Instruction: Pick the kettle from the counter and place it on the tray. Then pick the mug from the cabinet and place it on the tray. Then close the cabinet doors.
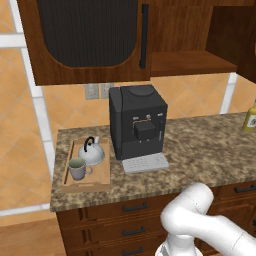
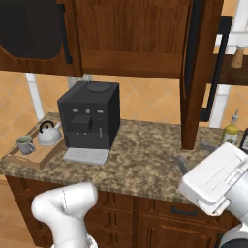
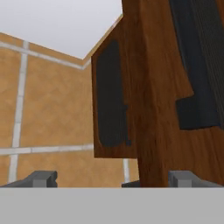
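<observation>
Closing the cabinet doors is all that's left imo

Kettle (image 1: 92, 151) and mug (image 1: 77, 168) both sit on the tray (image 1: 102, 180) at the counter's (image 1: 200, 155) left end. Left door (image 1: 87, 37) looks shut, right door (image 2: 199, 72) sticks out wide open. Gripper (image 2: 193, 155) is spread, holding nothing, prob just beside that door's edge, hard to tell tbh.
</observation>
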Robot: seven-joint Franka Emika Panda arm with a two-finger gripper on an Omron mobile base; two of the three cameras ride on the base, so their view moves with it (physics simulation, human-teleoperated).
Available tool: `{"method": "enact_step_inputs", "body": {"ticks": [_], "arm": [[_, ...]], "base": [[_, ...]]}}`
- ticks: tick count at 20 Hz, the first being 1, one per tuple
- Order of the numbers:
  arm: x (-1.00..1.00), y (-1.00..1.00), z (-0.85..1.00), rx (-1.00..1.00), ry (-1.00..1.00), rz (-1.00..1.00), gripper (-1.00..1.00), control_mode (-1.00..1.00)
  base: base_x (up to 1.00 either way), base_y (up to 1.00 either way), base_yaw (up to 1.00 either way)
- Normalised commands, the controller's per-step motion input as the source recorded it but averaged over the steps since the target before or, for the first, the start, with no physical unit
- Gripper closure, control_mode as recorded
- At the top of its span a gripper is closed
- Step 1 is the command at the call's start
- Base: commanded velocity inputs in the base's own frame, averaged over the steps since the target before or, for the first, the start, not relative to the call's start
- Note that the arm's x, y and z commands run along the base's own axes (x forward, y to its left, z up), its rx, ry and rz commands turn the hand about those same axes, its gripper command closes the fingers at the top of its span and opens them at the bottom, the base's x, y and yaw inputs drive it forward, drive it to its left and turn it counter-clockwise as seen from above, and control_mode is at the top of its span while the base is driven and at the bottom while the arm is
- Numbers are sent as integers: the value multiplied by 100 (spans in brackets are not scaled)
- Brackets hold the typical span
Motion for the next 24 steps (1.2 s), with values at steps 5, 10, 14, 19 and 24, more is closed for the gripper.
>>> {"method": "enact_step_inputs", "body": {"ticks": [5,10,14,19,24], "arm": [[29,99,2,-5,0,-2,-100,-100],[36,93,4,-1,0,0,-100,-100],[21,91,22,0,0,-4,-100,-100],[37,85,19,-2,1,-6,-100,-100],[37,81,10,-3,3,-2,-100,-100]], "base": [[0,0,0],[0,0,0],[0,0,0],[0,0,0],[0,0,0]]}}
